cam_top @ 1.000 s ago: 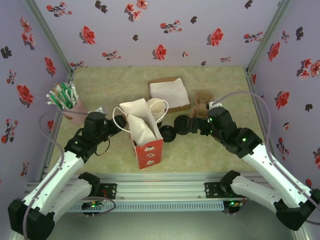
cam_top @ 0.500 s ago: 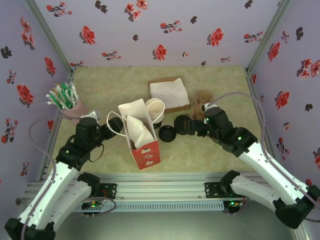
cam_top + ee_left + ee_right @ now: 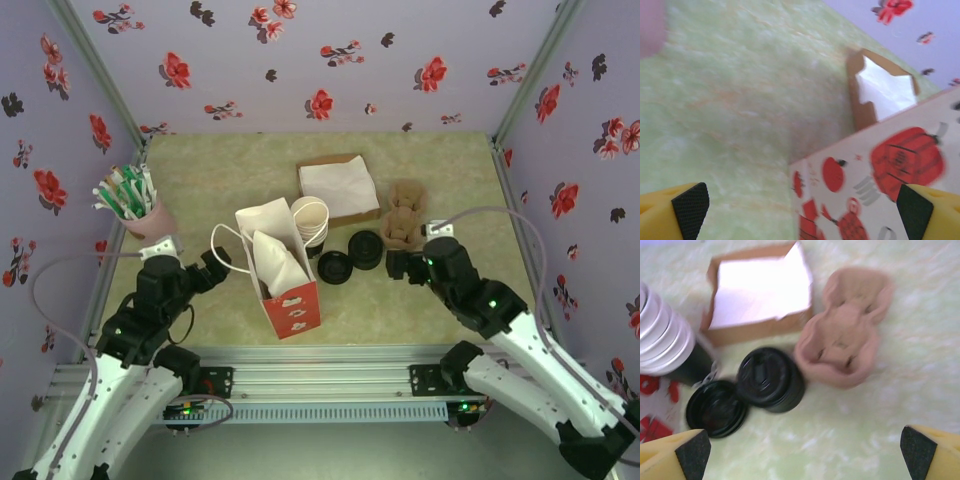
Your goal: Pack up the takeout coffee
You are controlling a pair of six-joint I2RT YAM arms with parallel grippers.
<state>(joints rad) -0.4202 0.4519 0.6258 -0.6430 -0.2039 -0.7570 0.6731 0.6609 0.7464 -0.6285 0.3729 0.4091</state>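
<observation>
The red-and-white paper bag stands open at mid-table, its printed side close in the left wrist view. My left gripper is open and empty, just left of the bag's handle loop. My right gripper is open and empty too, to the right of the black pieces. A short black cylinder with a lid on top stands there; I cannot tell if it is the lidded takeout coffee or stacked lids. A loose black lid lies beside it.
A nested stack of cups lies behind the bag. A brown box of napkins sits farther back, with a brown pulp cup carrier to its right. A pink cup of sticks stands far left.
My left gripper opened, came off the bag's handle and drew back to the near left. The right arm barely moved and is still beside the black lids.
</observation>
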